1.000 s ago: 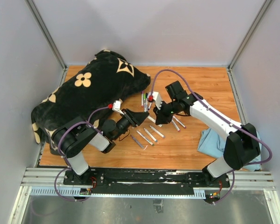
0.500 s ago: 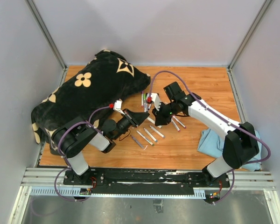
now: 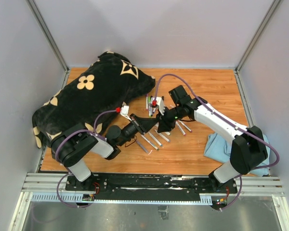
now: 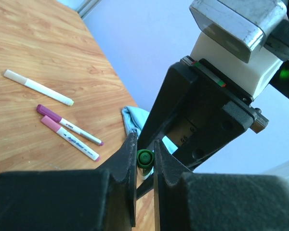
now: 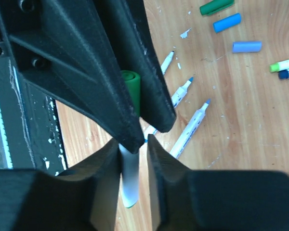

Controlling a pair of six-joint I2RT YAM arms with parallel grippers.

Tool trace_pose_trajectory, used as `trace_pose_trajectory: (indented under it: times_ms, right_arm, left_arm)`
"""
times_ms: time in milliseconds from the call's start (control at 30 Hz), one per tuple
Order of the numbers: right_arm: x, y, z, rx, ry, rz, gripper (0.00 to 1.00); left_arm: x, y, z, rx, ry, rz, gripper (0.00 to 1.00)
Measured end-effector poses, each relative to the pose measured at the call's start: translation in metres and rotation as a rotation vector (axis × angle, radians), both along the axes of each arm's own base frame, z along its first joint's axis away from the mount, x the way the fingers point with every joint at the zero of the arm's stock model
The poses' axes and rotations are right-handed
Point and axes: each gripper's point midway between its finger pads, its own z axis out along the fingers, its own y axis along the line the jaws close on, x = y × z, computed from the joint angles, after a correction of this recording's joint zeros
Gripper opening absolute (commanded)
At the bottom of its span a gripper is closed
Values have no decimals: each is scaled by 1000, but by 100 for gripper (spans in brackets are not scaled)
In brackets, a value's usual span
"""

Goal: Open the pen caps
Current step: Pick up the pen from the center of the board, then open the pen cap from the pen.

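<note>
In the left wrist view my left gripper (image 4: 144,150) is shut on a green pen cap (image 4: 145,158), seen end-on between the fingers. In the right wrist view my right gripper (image 5: 133,144) is closing on the white marker barrel (image 5: 128,180) of the same pen. The green cap (image 5: 133,90) sits just above it between the left gripper's fingers, and the join between cap and barrel is hidden. From the top the left gripper (image 3: 147,124) and the right gripper (image 3: 160,122) meet tip to tip above the table. Loose green (image 5: 216,6), blue (image 5: 227,22) and lilac (image 5: 246,46) caps lie on the wood.
A black flower-patterned pouch (image 3: 86,94) fills the back left. A blue cloth (image 3: 220,147) lies at the front right. Several markers (image 3: 152,140) lie under and around the grippers, with more by the pouch (image 3: 149,102). Purple and pink capped markers (image 4: 67,126) lie on the wood.
The left gripper has shifted slightly nearer and to the right. The right gripper has moved a little left, so the two tips are now closer together. The pens on the table have not moved.
</note>
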Motion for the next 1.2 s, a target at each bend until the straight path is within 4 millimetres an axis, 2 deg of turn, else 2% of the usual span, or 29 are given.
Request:
trace_pose_trajectory:
  times_ms: [67, 133, 267, 433, 500, 567, 633, 700, 800, 933, 1033, 1200]
  right_arm:
    - [-2, 2, 2, 12, 9, 7, 8]
    - [-3, 3, 3, 23, 6, 16, 1]
    - [-2, 9, 8, 57, -4, 34, 1]
    - [12, 22, 22, 128, -75, 51, 1]
    - [13, 23, 23, 127, -81, 57, 1]
    - [3, 17, 15, 95, -30, 57, 1]
    - [-3, 13, 6, 66, 10, 60, 1]
    - [-7, 10, 0, 46, 34, 61, 1]
    - [-8, 6, -3, 24, 35, 54, 1]
    - [4, -2, -16, -53, 4, 4, 2]
    - [17, -12, -39, -151, 8, -59, 4]
    - [34, -31, -72, -304, 9, -161, 11]
  left_arm:
    - [2, 2, 2, 1, -10, 19, 0]
    - [4, 5, 5, 2, -21, 36, 0]
    - [8, 12, 11, -2, -40, 69, 0]
    - [19, 29, 28, -30, -67, 101, 0]
    - [31, 46, 46, -65, -100, 165, 0]
    - [56, 78, 81, -130, -160, 304, 0]
    - [66, 103, 119, -196, -228, 402, 0]
    - [62, 115, 146, -241, -282, 439, 0]
    - [53, 126, 163, -257, -320, 464, 0]
    - [47, 128, 156, -205, -302, 464, 0]
    - [45, 124, 140, -135, -258, 442, 0]
    - [37, 124, 94, -16, -144, 411, 0]
